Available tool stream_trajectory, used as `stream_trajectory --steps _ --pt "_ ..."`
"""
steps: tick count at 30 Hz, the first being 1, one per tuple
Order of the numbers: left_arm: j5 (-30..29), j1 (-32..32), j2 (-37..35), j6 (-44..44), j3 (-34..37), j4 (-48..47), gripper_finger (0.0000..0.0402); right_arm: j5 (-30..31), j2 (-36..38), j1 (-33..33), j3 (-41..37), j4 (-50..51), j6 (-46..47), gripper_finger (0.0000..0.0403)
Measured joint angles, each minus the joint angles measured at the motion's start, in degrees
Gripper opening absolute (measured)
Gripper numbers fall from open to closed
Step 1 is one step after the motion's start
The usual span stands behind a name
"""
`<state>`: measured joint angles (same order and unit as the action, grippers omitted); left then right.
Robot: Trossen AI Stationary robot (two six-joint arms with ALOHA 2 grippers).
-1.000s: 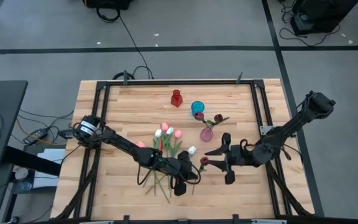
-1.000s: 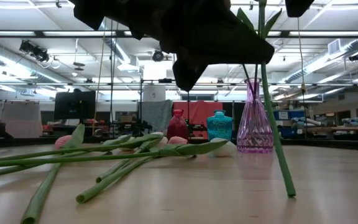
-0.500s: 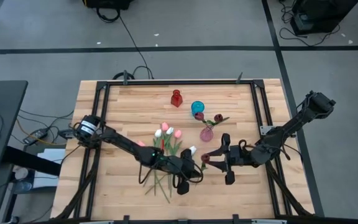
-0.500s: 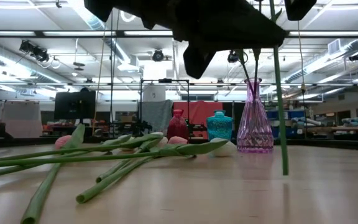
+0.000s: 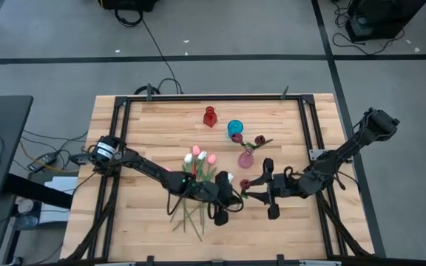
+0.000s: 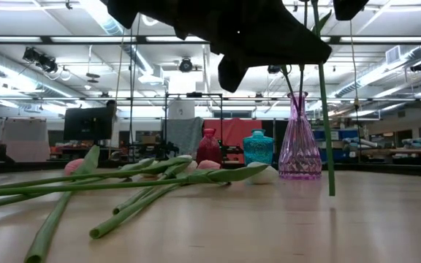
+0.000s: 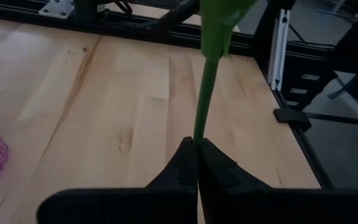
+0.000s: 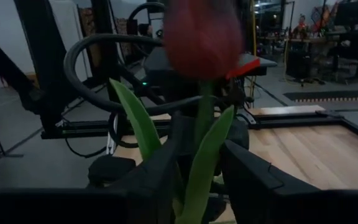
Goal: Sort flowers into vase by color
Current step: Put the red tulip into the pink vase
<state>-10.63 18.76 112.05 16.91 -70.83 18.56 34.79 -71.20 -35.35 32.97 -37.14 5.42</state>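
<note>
A maroon tulip (image 5: 244, 183) hangs upright from my left gripper (image 7: 197, 142), which is shut on its green stem, right of the table's middle. Its lower end (image 6: 332, 191) hangs clear of the table. My right gripper (image 8: 197, 168) is open, and its fingers stand on either side of the tulip's leaves (image 8: 201, 158), just below the maroon head (image 8: 202, 37). A pink glass vase (image 5: 245, 158) farther back holds two maroon tulips (image 5: 259, 140). White and pink tulips (image 5: 198, 159) lie flat on the table. My left gripper pinches the maroon tulip's stem (image 7: 199, 127) between its two shut fingertips, below the leaves. The fingers come roughly level from the table's left and lie across the stem. The tulip stands upright in the hold, its lower part hanging below the fingers, clear of the table.
A red vase (image 5: 210, 117) and a teal vase (image 5: 234, 129) stand behind the pink one, toward the far edge. Loose green stems (image 5: 191, 213) fan out under my left arm. Bare wood lies near the table's right edge (image 7: 241, 124) and near edge.
My left gripper has risen and moved slightly toward the right gripper, carrying the maroon tulip. The stem's lower end, which rested tilted on the table, is now lifted clear and the stem hangs upright. The leaves have come between the right gripper's fingers.
</note>
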Motion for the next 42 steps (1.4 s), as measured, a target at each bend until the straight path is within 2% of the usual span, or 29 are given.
stream_trajectory --steps 5,9,15,20,26,29,34,37,42 --pt "0.06 0.00 0.00 -0.58 0.00 1.12 0.0001 -0.50 0.00 1.12 0.00 -0.42 -0.55 0.0152" --pt "0.24 0.00 0.00 -3.19 0.00 1.58 0.0001 -4.59 0.00 2.89 0.00 -0.44 0.63 0.0162" --pt "0.33 -0.31 0.00 -3.27 0.00 1.28 0.0001 -5.97 0.00 4.62 0.00 -0.46 1.04 0.0157" --pt "0.33 -0.31 0.00 -3.26 0.00 1.28 0.0001 -5.97 0.00 4.81 0.00 -0.44 0.93 0.0122" --pt "-0.03 -0.31 0.00 -3.12 0.00 1.37 0.0006 -5.99 0.00 4.79 0.00 -0.17 0.90 0.0042" --pt "-0.71 -0.18 0.00 -1.74 0.00 2.03 0.0033 -5.95 0.03 4.79 0.00 0.11 1.48 0.0013" --pt "-1.85 0.11 -0.02 -1.71 -0.04 3.08 0.0115 -4.81 -0.02 4.59 -0.02 1.40 3.65 0.0024" --pt "-1.90 0.11 -0.61 -1.76 -0.02 2.17 0.0159 -4.63 0.36 3.80 -0.02 1.61 3.90 0.0017" --pt "-2.31 0.48 -3.75 -3.14 -0.02 -0.89 0.0192 -3.70 4.97 2.21 -0.04 3.83 3.49 0.0011"
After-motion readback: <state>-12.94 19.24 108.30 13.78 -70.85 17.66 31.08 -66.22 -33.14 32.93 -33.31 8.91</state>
